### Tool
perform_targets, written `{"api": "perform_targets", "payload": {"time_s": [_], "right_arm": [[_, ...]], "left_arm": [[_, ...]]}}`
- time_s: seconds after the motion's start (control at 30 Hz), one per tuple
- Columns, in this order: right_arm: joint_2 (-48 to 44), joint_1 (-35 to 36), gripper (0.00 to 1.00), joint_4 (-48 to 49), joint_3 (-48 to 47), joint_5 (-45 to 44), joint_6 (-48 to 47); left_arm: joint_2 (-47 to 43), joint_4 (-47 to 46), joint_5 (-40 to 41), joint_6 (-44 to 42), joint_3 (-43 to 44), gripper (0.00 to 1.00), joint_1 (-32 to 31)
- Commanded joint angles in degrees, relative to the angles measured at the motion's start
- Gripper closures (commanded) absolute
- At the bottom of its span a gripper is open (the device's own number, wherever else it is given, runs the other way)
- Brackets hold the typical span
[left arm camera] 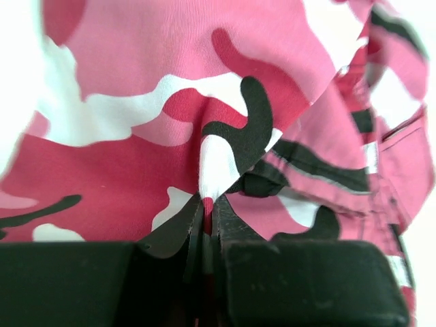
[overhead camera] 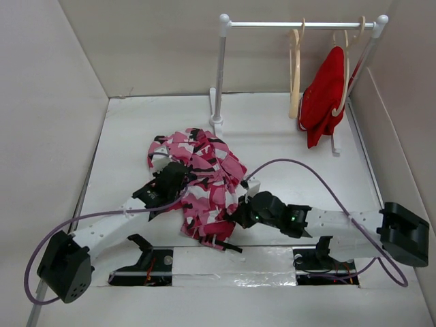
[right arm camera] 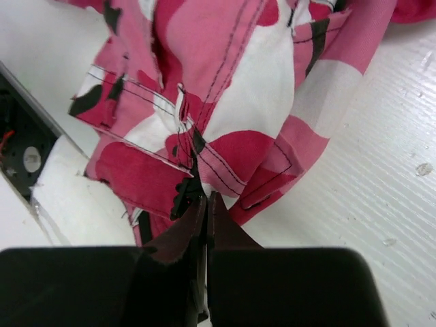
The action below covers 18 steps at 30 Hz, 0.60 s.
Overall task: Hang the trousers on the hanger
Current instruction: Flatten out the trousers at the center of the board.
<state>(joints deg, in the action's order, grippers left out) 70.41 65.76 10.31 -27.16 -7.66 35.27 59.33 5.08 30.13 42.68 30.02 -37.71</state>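
Note:
The camouflage trousers lie bunched in a heap on the white table, between my two grippers. My left gripper is at the heap's left side. In the left wrist view it is shut on a raised fold of the trousers. My right gripper is at the heap's lower right edge. In the right wrist view it is shut on a stitched edge of the trousers. The empty pale wooden hanger hangs on the rail at the back right, far from both grippers.
A white rack with a metal rail stands at the back. A second hanger with a plain red garment hangs right of the empty one. White walls enclose the table. A purple cable arcs over the right arm.

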Motion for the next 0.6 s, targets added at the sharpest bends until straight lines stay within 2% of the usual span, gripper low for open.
{"api": "perform_targets", "payload": {"time_s": [0.0,0.2,0.23,0.3,0.33,0.43,0.57], "right_arm": [[-7.3,1.7,1.00,-3.2,-2.9,-5.4,-1.2],[-27.6,2.3,1.00,-26.5,-11.7,-17.7,-5.4],[-30.0,2.3,1.00,-32.3,-15.4,-20.2,-6.3],[-36.0,2.3,1.00,-37.8,-20.0,-22.2,-7.3],[-37.5,2.3,1.00,-43.0,-25.3,-23.8,-7.7],[-42.0,2.3,1.00,-51.5,-33.4,-26.4,-10.0],[-45.0,2.3,1.00,-59.6,-49.0,-34.0,-11.2]], "left_arm": [[-5.4,3.6,3.4,0.0,5.8,1.00,1.5],[-15.6,6.8,3.8,-0.5,15.0,1.00,4.6],[-16.8,6.8,5.1,-0.6,16.1,1.00,4.6],[-19.1,8.4,6.9,-1.7,21.2,1.00,5.1],[-19.5,9.5,8.6,-2.2,23.2,1.00,5.1],[-20.2,14.1,12.6,-4.4,31.1,1.00,5.1],[-22.7,17.0,17.8,-7.9,37.8,1.00,5.1]]}}
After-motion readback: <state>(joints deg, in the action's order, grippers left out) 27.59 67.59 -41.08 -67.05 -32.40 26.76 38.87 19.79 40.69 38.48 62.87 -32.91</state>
